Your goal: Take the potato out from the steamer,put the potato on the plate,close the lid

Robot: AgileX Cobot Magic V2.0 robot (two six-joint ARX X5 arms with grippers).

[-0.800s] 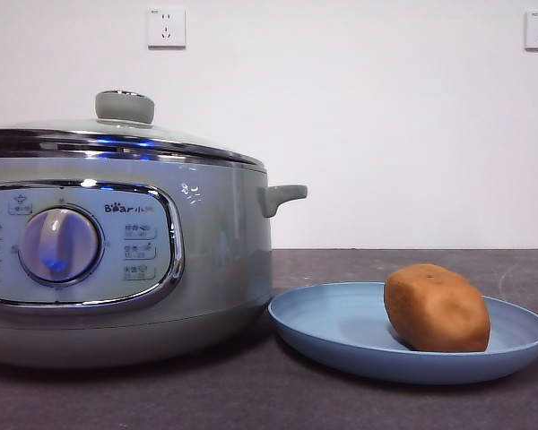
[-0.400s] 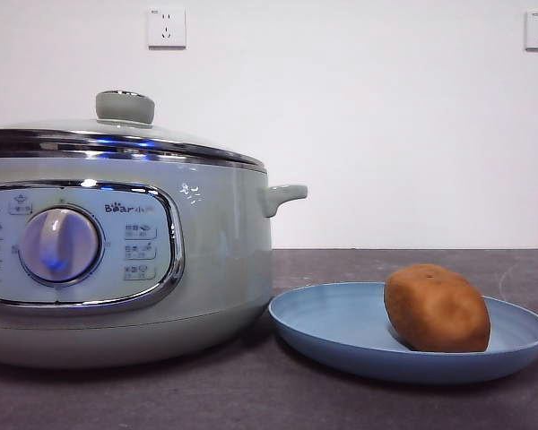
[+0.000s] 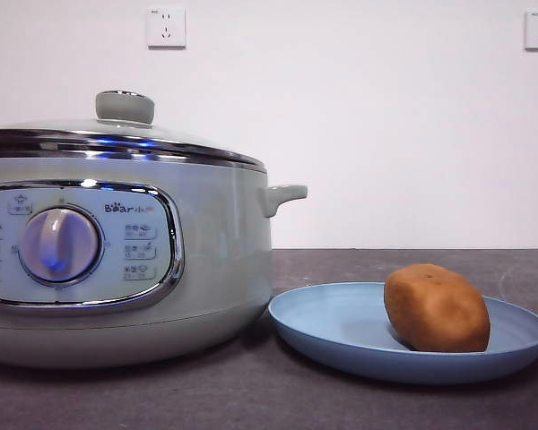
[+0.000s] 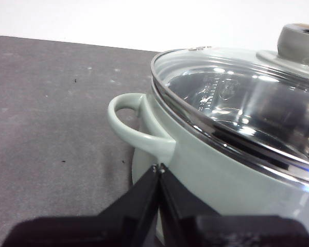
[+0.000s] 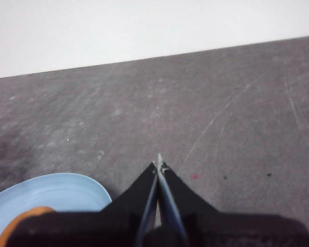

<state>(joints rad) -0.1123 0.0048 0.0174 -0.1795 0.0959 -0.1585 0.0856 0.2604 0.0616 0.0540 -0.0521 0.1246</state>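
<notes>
Resting on the plate (image 3: 341,336) at the lower right of the front view, the potato (image 3: 436,307) is already out of the steamer (image 3: 117,260), which fills the left, its lid (image 3: 117,134) seated on the rim. By my judgement every step looks done, so nothing remains but keeping both arms clear. The left gripper (image 4: 157,167), jaws pressed together on nothing, sits beside the steamer's handle (image 4: 131,126); the right gripper (image 5: 158,164), likewise closed and empty, hangs over the table (image 5: 221,103) near the plate.
</notes>
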